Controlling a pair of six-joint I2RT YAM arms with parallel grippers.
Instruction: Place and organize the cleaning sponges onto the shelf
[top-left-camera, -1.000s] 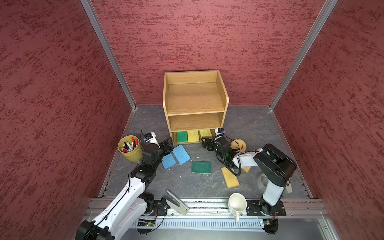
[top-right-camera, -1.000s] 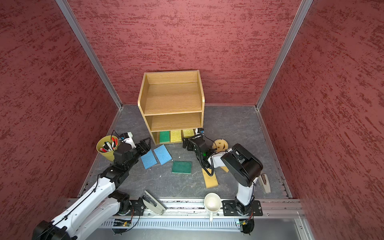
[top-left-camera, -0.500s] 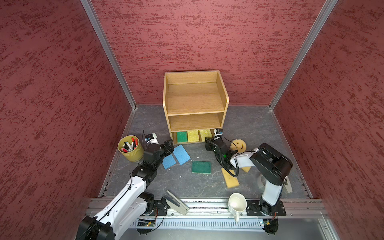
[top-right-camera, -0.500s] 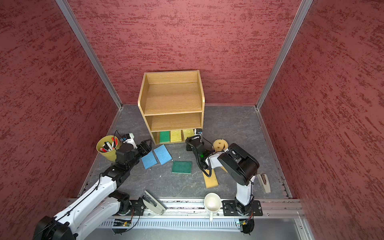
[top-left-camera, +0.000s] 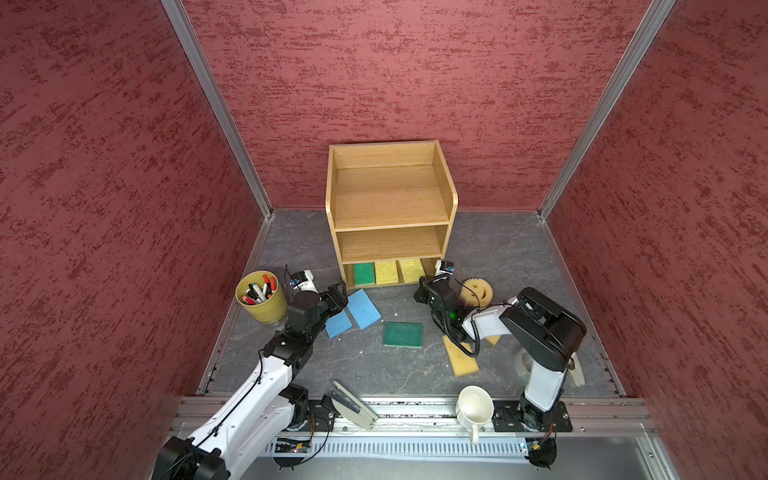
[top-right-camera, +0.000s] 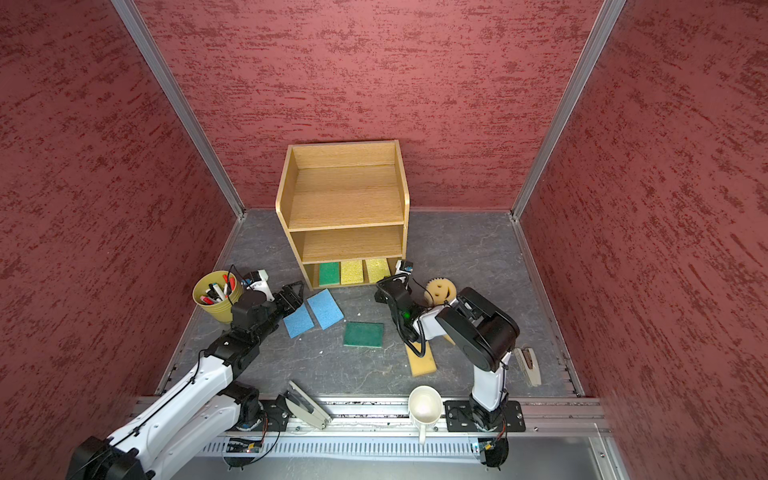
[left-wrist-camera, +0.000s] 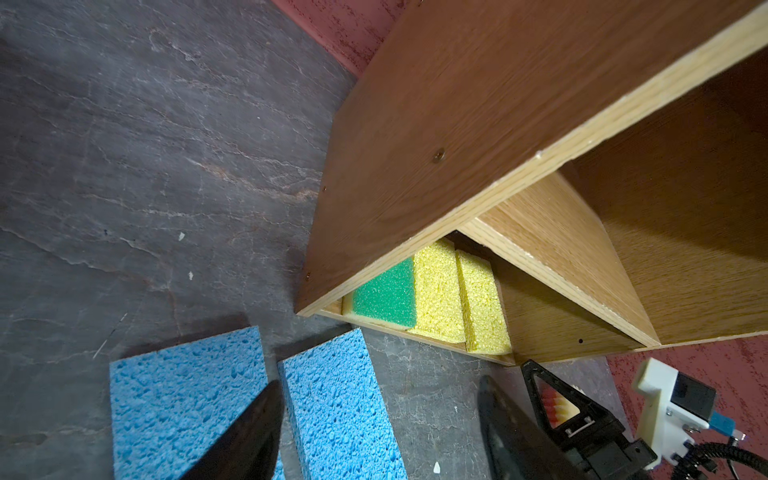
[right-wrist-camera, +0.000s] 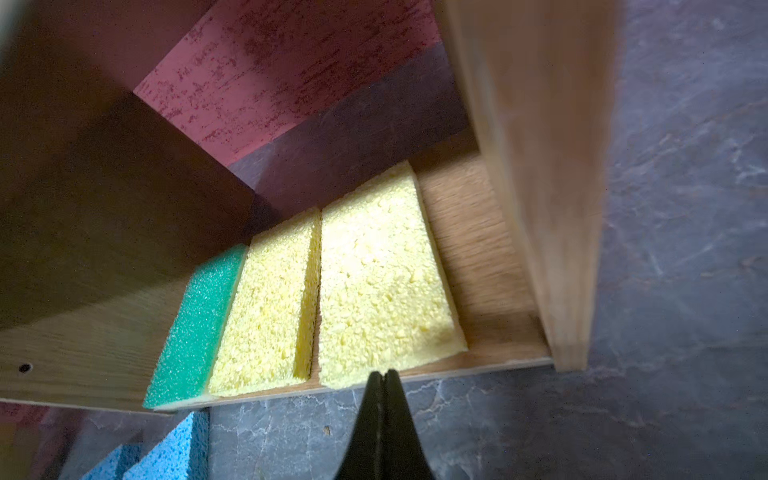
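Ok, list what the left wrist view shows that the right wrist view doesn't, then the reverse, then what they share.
Left wrist only: the open left gripper and the shelf seen from its outer side panel. Right wrist only: red wall through the shelf's open back, floor past its other side. Shared: green sponge and two yellow sponges side by side on the bottom tier, blue sponges on the floor, the shut right gripper.

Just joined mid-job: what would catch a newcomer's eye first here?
The wooden shelf stands at the back wall, its bottom tier holding a green sponge and two yellow sponges side by side. Two blue sponges lie on the floor by the open left gripper. The right gripper is shut, empty, before that tier.
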